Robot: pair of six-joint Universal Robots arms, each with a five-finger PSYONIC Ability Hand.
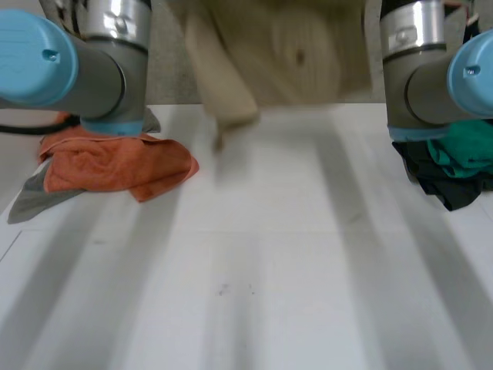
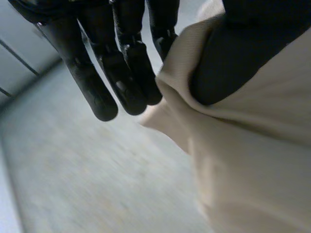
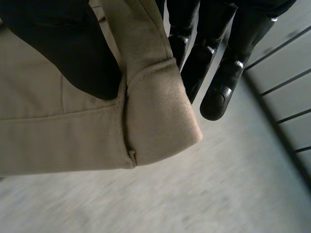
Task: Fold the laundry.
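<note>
I hold the beige garment (image 1: pixel 285 62) up off the counter (image 1: pixel 293 270), at the far middle, between my left arm (image 1: pixel 77 62) and my right arm (image 1: pixel 431 69). It hangs in a broad sheet, and a narrower part trails lower on its left side, down to the counter's far edge. I cannot tell whether that part touches the surface.

My left hand (image 2: pixel 116 73) has the cloth pinched at an edge. The thumb presses into the fabric, which bunches round it, and the fingers lie long and nearly straight just beside the fold. My right hand (image 3: pixel 223 73) grips a stitched hem the same way, with the thumb on one face of the cloth and the fingers behind the other.

On the counter's far left an orange cloth (image 1: pixel 115 166) lies crumpled on top of a grey cloth (image 1: pixel 35 200), just beside my left arm. At the far right, a green cloth (image 1: pixel 462 150) sits on a black cloth (image 1: pixel 451 189) beneath my right arm. Both heaps are well apart from the garment.
</note>
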